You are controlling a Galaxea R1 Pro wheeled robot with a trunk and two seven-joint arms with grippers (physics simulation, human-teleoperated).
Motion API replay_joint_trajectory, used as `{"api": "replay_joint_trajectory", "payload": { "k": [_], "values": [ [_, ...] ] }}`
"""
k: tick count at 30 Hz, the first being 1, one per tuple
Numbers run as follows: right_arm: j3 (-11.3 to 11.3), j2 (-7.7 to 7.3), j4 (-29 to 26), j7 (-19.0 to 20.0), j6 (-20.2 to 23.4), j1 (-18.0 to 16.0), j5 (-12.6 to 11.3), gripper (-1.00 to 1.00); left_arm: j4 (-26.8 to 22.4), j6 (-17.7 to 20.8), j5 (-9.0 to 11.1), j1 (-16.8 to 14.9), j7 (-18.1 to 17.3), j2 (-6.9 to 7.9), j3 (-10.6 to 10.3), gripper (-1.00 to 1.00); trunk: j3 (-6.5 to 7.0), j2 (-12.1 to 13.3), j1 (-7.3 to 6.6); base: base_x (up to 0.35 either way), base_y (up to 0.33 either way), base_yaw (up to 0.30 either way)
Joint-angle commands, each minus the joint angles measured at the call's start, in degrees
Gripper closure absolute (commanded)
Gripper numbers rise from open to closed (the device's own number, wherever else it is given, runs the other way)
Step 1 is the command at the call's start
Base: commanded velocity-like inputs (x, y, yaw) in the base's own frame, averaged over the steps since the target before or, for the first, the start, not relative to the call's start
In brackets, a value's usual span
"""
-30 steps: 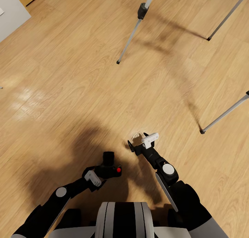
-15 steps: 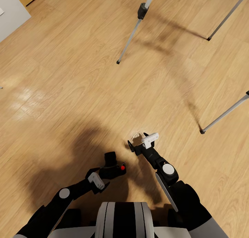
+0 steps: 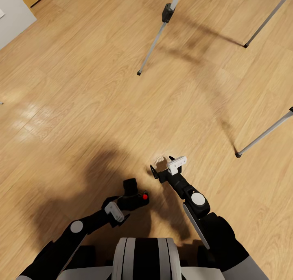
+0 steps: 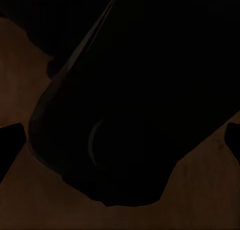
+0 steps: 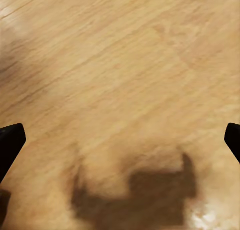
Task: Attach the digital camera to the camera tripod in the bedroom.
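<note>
Head view shows left pincer open around digital camera, tripod legs beyond.

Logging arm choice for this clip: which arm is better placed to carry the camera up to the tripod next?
Left, probably. The left hand is open around the digital camera, so it can grip and carry it without a handover. The right hand is open and empty over the floor. The camera tripod stands ahead of both.

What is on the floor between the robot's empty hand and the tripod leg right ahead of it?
Nothing: in the head view, only bare wood floor and shadow lie between the right hand and that camera tripod leg.
</note>
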Motion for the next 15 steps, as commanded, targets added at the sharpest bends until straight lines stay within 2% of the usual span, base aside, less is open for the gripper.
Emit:
{"api": "replay_joint_trajectory", "payload": {
  "k": [1, 15],
  "values": [
    [0.0, -0.03, -0.1, 0.1, 0.3, 0.0, 0.0, -1.00, -0.1, -0.3, -0.6, 0.0, 0.0, 0.02, 0.0, -1.00, -0.03, 0.0, -0.01, 0.000, 0.000, 0.000],
    [0.0, -0.03, -0.1, 0.1, 0.3, 0.0, 0.0, -1.00, -1.4, -0.3, -0.6, 0.0, 0.1, -0.18, 0.0, -1.00, -0.03, 0.0, -0.01, 0.000, 0.000, 0.000]
  ]
}}
